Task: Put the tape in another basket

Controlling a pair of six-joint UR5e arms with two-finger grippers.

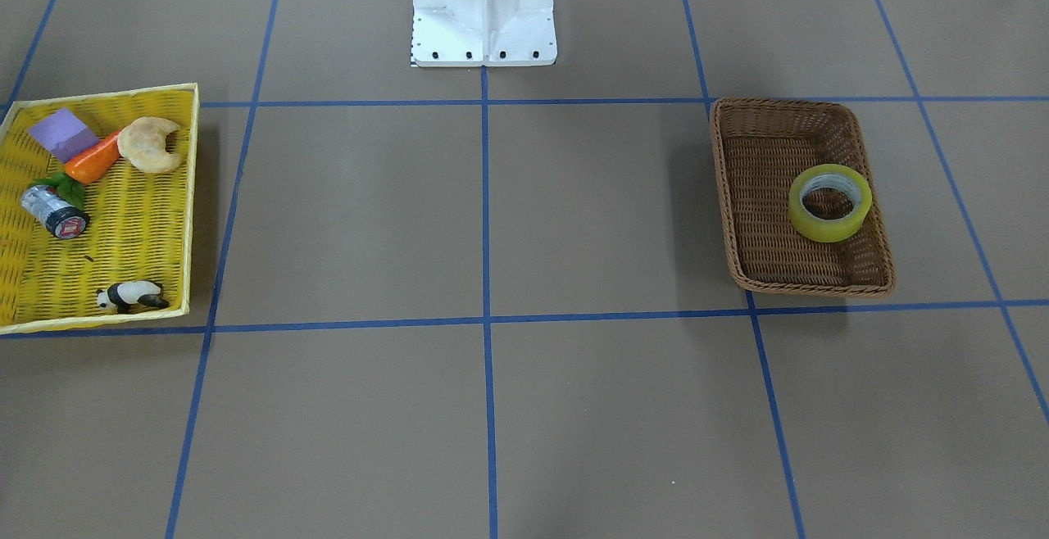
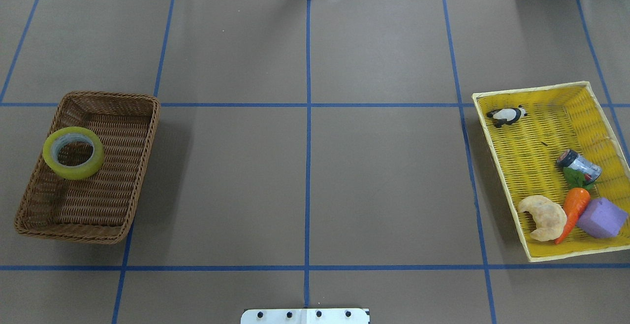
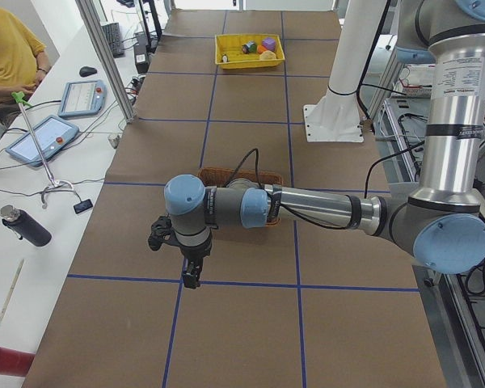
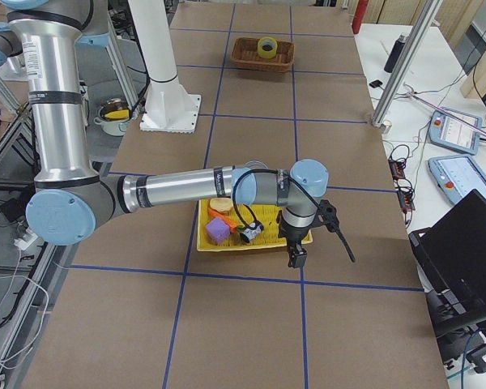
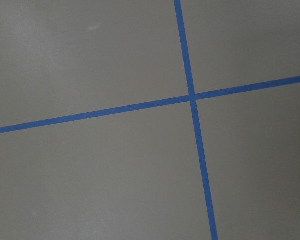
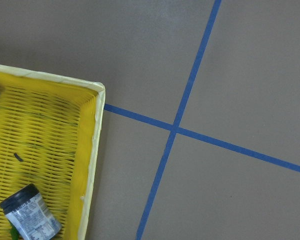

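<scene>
Over the robot's left end of the surface (image 2: pixel 384 181) my left claw (image 3: pixel 191 279) hangs above a blue grid line (image 3: pixel 250 284), seen only in the left side view, so I can't tell if it's released or clenched. Same for the right claw (image 4: pixel 295 258), seen only in the right side view, just past the yellow tray (image 2: pixel 531 142). The tape (image 2: pixel 74 172) lies flat in the basket (image 2: pixel 93 201), against its outer long wall. From the left side view the near arm hides most of the basket and all of the tape. The right arm crosses over part of the tray. The left wrist view shows only bare surface and crossing lines. The dark cylinder (image 2: pixel 580 164) has a blue-white label, text too small to read; it's cut off at the right wrist view's bottom edge. Also in the tray: panda figure (image 2: pixel 507 115), carrot (image 2: pixel 573 210), croissant (image 2: pixel 544 217), purple block (image 2: pixel 601 217).
</scene>
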